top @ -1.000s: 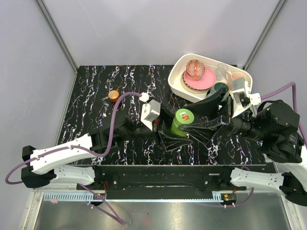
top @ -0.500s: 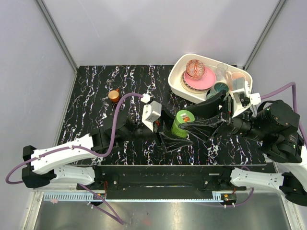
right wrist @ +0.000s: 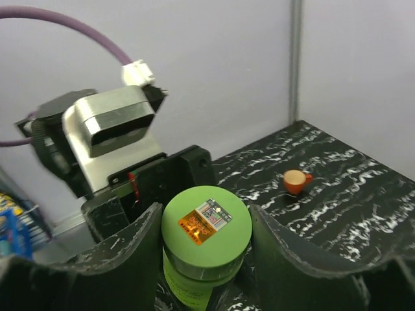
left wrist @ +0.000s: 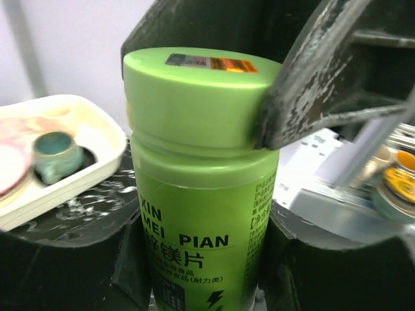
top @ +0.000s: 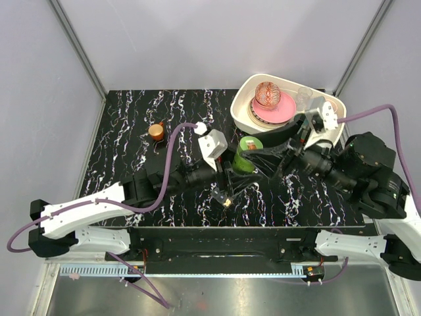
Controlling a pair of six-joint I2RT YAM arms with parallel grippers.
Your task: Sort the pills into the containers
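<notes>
A green pill bottle [top: 248,154] with a green lid is held in the air above the table's middle. My left gripper [top: 241,167] is shut on its body; in the left wrist view the fingers press both sides of the bottle [left wrist: 194,214]. My right gripper [top: 255,149] reaches in from the right, and its fingers touch both sides of the lid [right wrist: 206,223]. A small dark thing with light specks [top: 223,196] lies on the table just in front of the left gripper. I cannot tell whether it is the pill box.
A small orange cup [top: 156,130] stands at the left back, also in the right wrist view [right wrist: 295,181]. A white tray [top: 240,120] at the back right holds a pink plate [top: 281,112], a patterned ball, and cups.
The right gripper's jaws have closed from wide open onto the bottle's lid. Both grippers and the bottle have shifted a little toward the back of the table.
</notes>
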